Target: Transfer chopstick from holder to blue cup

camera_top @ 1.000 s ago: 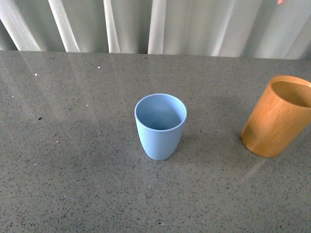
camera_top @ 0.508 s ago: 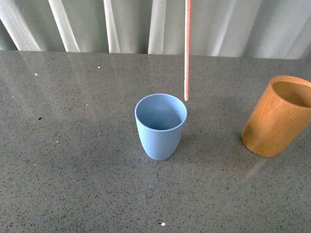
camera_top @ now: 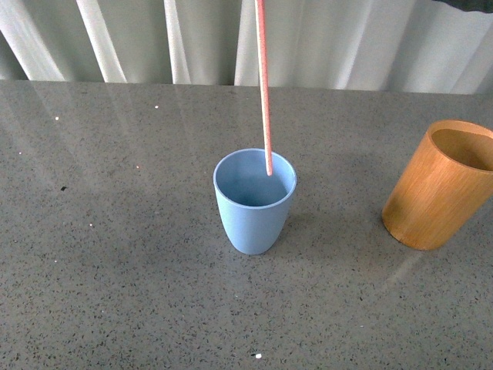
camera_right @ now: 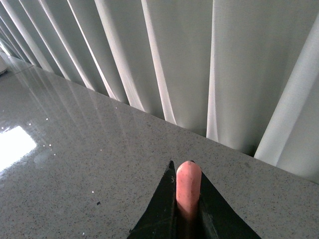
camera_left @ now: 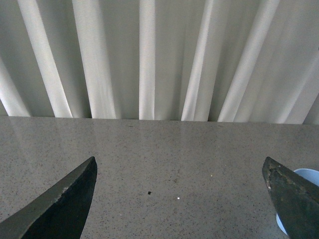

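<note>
In the middle of the desk (camera_top: 115, 270) the blue cup (camera_top: 254, 208) has at its mouth the tip of the chopstick (camera_top: 264, 85), pinched by the right gripper (camera_right: 188, 181), so placing, I judge, needs straight lowering then release; the left gripper (camera_left: 179, 160) is spread empty.

Speckled grey table (camera_top: 115, 270) bears blue cup (camera_top: 254, 212), holder (camera_top: 431, 196).

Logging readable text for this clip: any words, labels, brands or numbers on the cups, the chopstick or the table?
None: no readable text in any view.
The blue cup, the holder, the chopstick, the table and the curtain are all plain, with no print, label or mark.
</note>
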